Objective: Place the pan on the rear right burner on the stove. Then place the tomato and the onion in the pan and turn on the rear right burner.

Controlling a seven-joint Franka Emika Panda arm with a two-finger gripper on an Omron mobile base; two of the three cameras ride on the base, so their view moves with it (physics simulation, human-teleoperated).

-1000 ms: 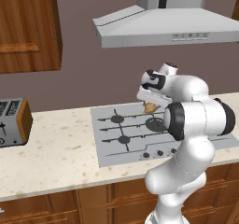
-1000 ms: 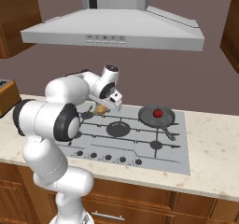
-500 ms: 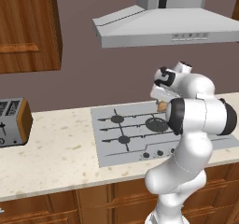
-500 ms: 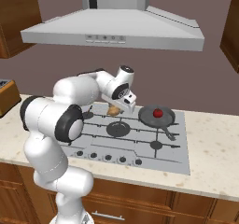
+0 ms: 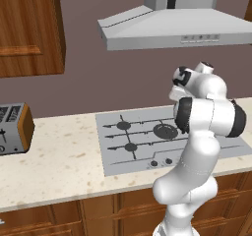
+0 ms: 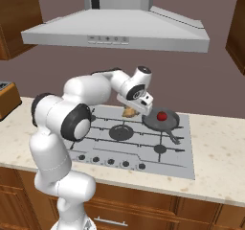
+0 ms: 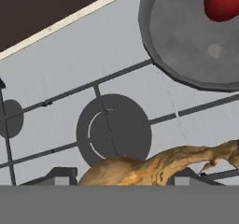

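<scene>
The dark grey pan (image 6: 162,121) sits at the rear right of the silver stove (image 6: 143,152), handle pointing toward the front, and it covers the rear right burner. The red tomato (image 6: 161,115) lies inside the pan. My gripper (image 6: 134,108) hangs over the back of the stove just left of the pan, shut on the tan onion (image 6: 128,112). In the hand view the onion (image 7: 154,168) lies between my fingertips (image 7: 59,176), with the pan (image 7: 186,41) and tomato (image 7: 223,1) at the upper right.
The large double-ringed middle burner (image 6: 122,132) lies below my hand. A row of dark knobs (image 6: 110,161) lines the stove's front edge. A range hood (image 6: 119,30) hangs overhead. A toaster (image 5: 15,128) stands on the counter far left.
My gripper has carried the onion to the right over the rear of the stove, from near the middle burner to just beside the pan. The pan and tomato have not moved.
</scene>
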